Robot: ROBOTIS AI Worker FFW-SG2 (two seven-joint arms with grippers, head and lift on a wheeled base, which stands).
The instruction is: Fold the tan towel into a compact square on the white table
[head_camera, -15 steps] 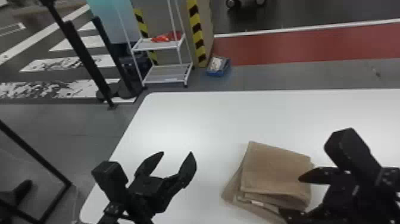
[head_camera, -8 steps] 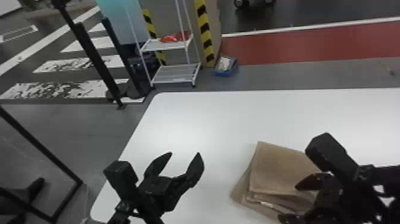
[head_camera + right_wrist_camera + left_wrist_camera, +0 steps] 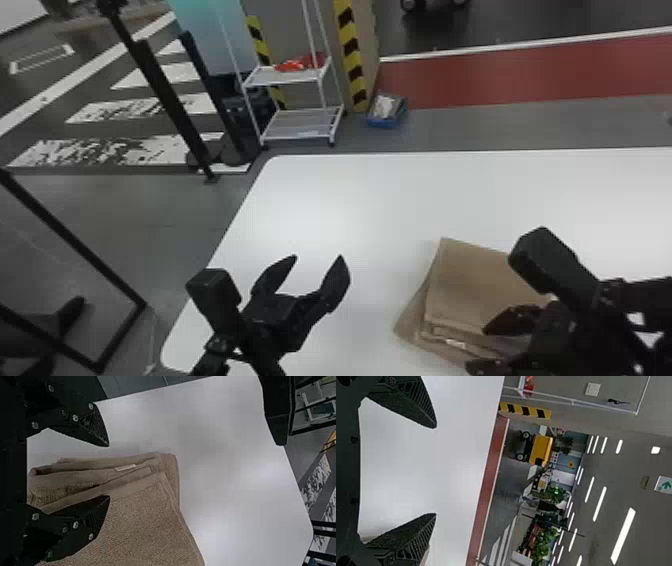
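The tan towel [image 3: 480, 290] lies folded in layers on the white table [image 3: 375, 200], its stacked edges and a small white tag facing the near side. My right gripper [image 3: 475, 350] stands open at the towel's near right part. In the right wrist view, the layered folds of the towel [image 3: 138, 530] lie between and below the open fingers of the right gripper [image 3: 108, 471], one finger over the cloth and the other past its edge. Left of the towel, my left gripper [image 3: 318, 260] is open with nothing between its fingers; the left gripper [image 3: 435, 471] has bare tabletop behind it.
The table's left edge runs just beyond my left gripper. Past the far edge on the floor are a white shelf rack [image 3: 300, 122], a blue bin [image 3: 387, 110] and black posts [image 3: 165, 95].
My right gripper has moved left and nearer over the towel's near side. The head view has shifted slightly, moving the table to the right in it. The left gripper keeps its place over the table.
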